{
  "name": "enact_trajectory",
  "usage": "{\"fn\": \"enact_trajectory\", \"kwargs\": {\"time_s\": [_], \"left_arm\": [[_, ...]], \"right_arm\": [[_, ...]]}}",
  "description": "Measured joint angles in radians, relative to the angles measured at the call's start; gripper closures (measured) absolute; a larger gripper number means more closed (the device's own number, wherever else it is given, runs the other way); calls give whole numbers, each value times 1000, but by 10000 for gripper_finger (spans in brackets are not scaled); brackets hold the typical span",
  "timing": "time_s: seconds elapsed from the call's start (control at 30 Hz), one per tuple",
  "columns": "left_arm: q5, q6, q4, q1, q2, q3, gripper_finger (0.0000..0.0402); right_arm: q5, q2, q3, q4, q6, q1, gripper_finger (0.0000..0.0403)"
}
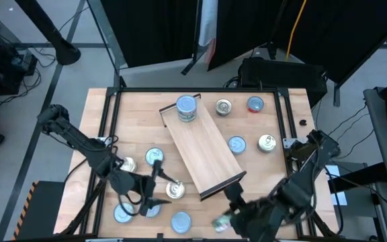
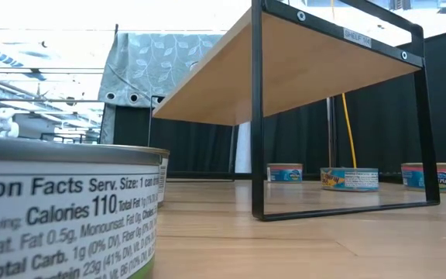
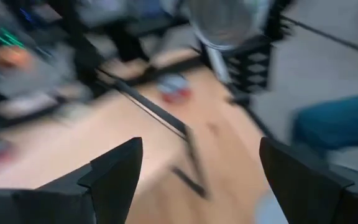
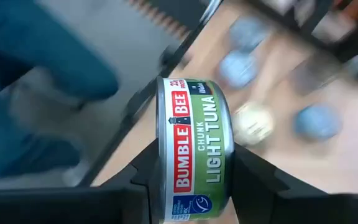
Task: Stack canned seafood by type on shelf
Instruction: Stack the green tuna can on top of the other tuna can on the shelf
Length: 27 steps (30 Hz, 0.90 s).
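Black curtains are hanging behind the wooden table (image 1: 133, 128), and the shelf (image 1: 203, 148), a light-wood board on thin dark legs, is standing diagonally across its middle. A stack of blue-topped tins (image 1: 186, 107) is sitting on the shelf's far end. Other tins are lying loose: a silver one (image 1: 224, 107) and a blue one with red (image 1: 254, 104) at the far side, a blue one (image 1: 236, 144) and a cream one (image 1: 267, 142) right of the shelf, and several near-left.

Right gripper (image 4: 194, 186) is sitting at the near edge, right of the shelf's near end, and is clamping a tuna can (image 4: 194, 146) on edge between its fingers; green and red label band is facing the wrist camera.

Left gripper (image 3: 194, 180) is hanging near-left among the loose tins, fingers spread wide, gripping nothing.
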Motion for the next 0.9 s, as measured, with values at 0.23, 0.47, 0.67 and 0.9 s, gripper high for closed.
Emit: {"fn": "enact_trajectory", "kwargs": {"time_s": [0.23,0.47,0.67,0.9], "left_arm": [[-430,429,18,-52,-66,99,80],[-649,642,88,-67,-104,139,80],[-845,550,69,-37,-116,127,80],[-870,403,2,22,-115,93,80]], "right_arm": [[79,-5,269,41,-243,-170,273],[74,-103,287,241,-292,-494,273],[-38,-131,287,269,-181,-834,273],[-516,-74,174,330,62,-1121,273]]}}
